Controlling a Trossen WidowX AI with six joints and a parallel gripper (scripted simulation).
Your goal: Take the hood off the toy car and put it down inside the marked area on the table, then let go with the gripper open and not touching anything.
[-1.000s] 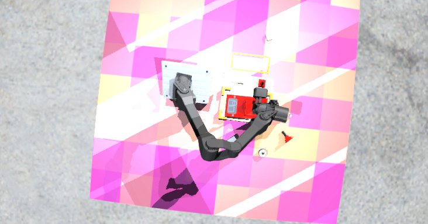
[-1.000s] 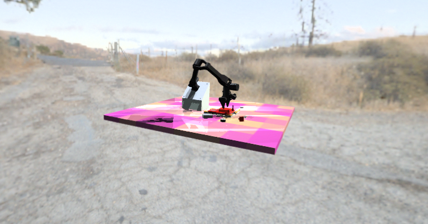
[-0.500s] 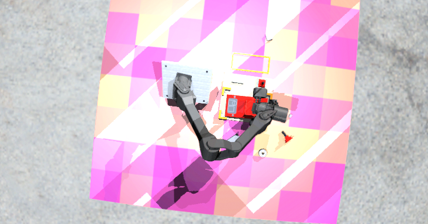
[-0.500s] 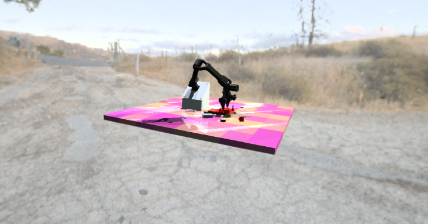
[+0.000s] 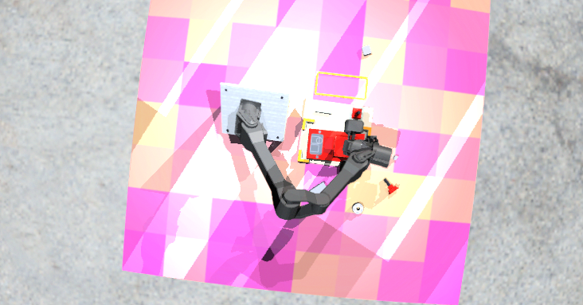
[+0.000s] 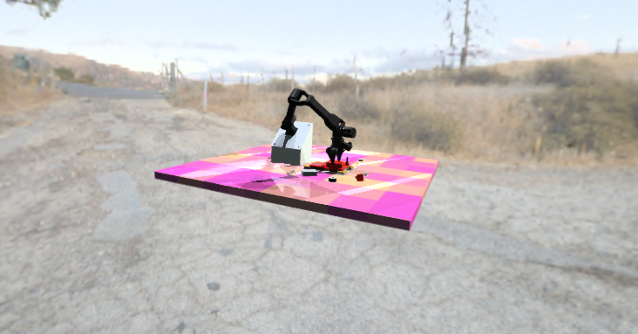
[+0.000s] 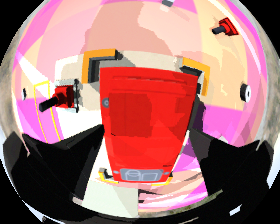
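Observation:
The red toy car (image 5: 320, 156) (image 6: 316, 167) (image 7: 148, 150) sits on a pale base board between yellow corner brackets. Its red top carries a grey panel at one end; which part of the red top is the hood, I cannot tell for certain. My gripper (image 6: 335, 159) (image 7: 149, 131) is open and empty, pointing down low over the car, with one finger on each side of the red body in the wrist view. In the top view the arm hides the fingers and part of the car. The marked area is a yellow outline (image 5: 341, 97) (image 7: 37, 102) on the table, beside the base board.
A red part with a black peg (image 5: 357, 113) (image 7: 65, 96) stands on the board's marked-area side. A similar red part (image 5: 391, 188) (image 7: 228, 26), a wheel (image 5: 358, 208) (image 7: 246, 93) and a grey block (image 5: 318, 187) (image 6: 308, 172) lie opposite. A small block (image 5: 366, 50) lies beyond the outline.

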